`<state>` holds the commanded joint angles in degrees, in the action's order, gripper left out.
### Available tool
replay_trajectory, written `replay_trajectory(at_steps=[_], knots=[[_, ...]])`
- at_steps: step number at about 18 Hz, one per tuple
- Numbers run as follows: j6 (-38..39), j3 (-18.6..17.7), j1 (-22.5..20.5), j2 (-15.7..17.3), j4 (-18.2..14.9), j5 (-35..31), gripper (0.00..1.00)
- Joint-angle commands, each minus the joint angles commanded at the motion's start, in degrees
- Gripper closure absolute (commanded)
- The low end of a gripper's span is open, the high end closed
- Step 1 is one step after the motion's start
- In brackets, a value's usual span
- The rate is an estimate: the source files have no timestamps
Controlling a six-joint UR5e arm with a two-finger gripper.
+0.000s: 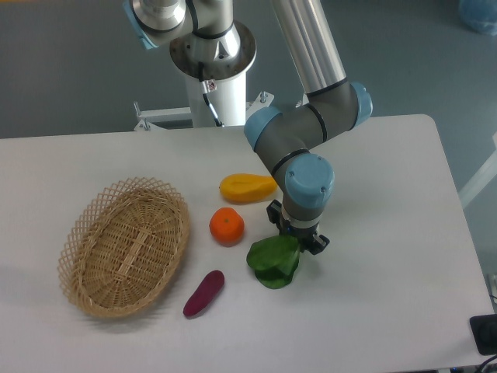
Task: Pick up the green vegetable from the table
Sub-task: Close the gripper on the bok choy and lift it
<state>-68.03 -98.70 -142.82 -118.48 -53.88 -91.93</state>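
The green vegetable [273,261] lies on the white table [388,194] near the middle front. Its broad dark green leaves show; its pale stem end is hidden under the gripper. My gripper [300,238] points straight down and sits low over the vegetable's upper right end, touching or almost touching it. The black fingers show on both sides of the wrist, partly open, but I cannot tell whether they hold the vegetable.
An orange [227,225] sits just left of the vegetable, with a yellow-orange fruit [247,187] behind it. A purple eggplant-like piece [203,293] lies front left. An oval wicker basket [126,245] stands at the left. The arm's base [213,78] is at the back.
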Motion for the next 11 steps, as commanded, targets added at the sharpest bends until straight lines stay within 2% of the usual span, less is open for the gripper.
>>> replay_trajectory(at_steps=[2,8,9,11], knots=[[-0.1,1.0,0.0,0.1,-0.1,0.0,0.91],[-0.9,3.9,-0.9,1.0,-1.0,0.0,0.90],[-0.9,4.7,-1.3,1.1,-1.6,0.0,0.90],[-1.0,8.2,-1.8,1.0,-6.1,0.1,0.90]])
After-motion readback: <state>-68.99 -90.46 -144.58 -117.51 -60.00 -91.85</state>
